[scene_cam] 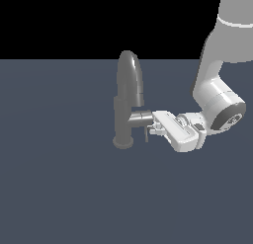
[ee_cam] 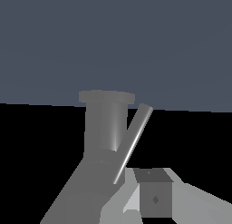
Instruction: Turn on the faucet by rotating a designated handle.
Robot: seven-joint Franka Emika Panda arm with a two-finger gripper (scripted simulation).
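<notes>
Here you have the faucet (scene_cam: 129,97) standing on the dark grey-blue floor (scene_cam: 59,188), a little toward the exterior view's left of centre. Its tall arched spout rises above a straight post, and the round flared base sits flat on the floor. A short side stub sticks out from the post toward the exterior view's right.

Your handle (scene_cam: 147,134) is the thin rod at the end of that stub; in the exterior view it hangs downward just below the stub, small and dark. In the wrist view the handle (ee_cam: 132,143) shows as a bright slanted rod lying across the front of the faucet (ee_cam: 105,128), close to one blocky fingertip (ee_cam: 154,197).

The arm (scene_cam: 217,65) comes in from the exterior view's upper right, bends at the wrist, and lays the white gripper (scene_cam: 155,125) nearly level, pointing at the stub. Its fingertips sit right at the stub's end, beside the handle. You cannot tell from either view how far apart the fingers stand, or whether they touch the handle: the exterior view is too small there, and the wrist view shows only one finger clearly.
</notes>
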